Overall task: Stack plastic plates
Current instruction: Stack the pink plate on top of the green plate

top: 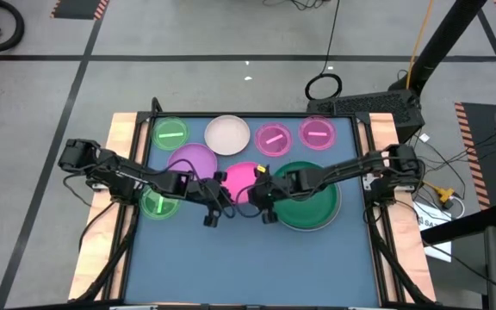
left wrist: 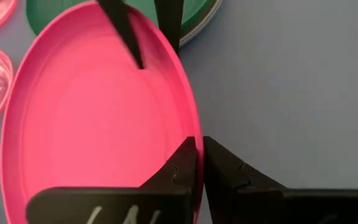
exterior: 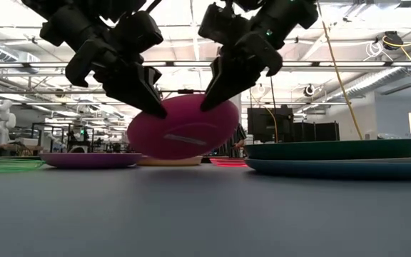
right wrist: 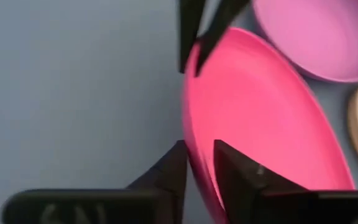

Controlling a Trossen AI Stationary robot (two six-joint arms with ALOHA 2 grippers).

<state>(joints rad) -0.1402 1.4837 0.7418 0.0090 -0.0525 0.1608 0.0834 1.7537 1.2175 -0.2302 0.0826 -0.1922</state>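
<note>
Hot pink plate (exterior: pixel 183 128) tilted above table, left claw (exterior: pixel 152 107) pinching its rim, right claw (exterior: pixel 212 100) closing on opposite rim

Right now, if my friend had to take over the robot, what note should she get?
Left tool: shut on the hot pink plate's rim.
Right tool: closing on the opposite rim of the same plate, which hangs tilted above the table, mid-table.
Elsewhere: dark green plate stacked on another plate at the right; purple plate left of centre; white plate, two small pink plates and a small green plate along the far edge; another small green plate at the left.
Done: one pile started under the dark green plate.
Left: place the hot pink plate, then stack the rest.
</note>
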